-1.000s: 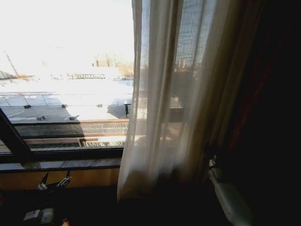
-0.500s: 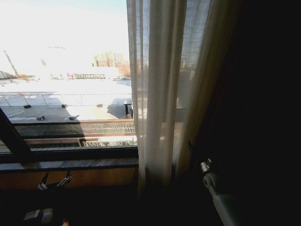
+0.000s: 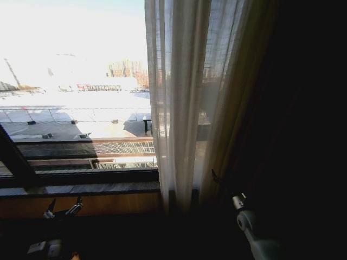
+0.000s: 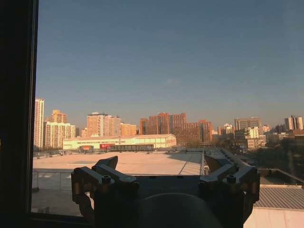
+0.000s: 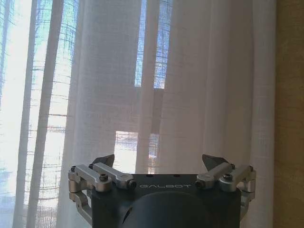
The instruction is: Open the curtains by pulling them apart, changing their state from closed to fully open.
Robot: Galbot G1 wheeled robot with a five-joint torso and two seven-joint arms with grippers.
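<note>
Jaws on my right gripper (image 5: pixel 160 164) stand apart, empty, facing the curtains (image 3: pixel 184 103) gathered right of the window (image 3: pixel 76 97); left gripper (image 4: pixel 161 167) likewise spread; advise grasping a full fold.

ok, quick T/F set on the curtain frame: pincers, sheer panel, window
1. The right pincer is open, with nothing between its fingers. True.
2. The sheer curtain covers the whole window. False: it is bunched toward the right, and the glass on the left is bare.
3. The left pincer is clamped on curtain fabric. False: it is open and empty, facing the bare window with the city beyond.
4. In the head view the right arm sits low, beside the curtain's bottom. True.
5. A dark drape hangs to the right of the sheer panel. True.
</note>
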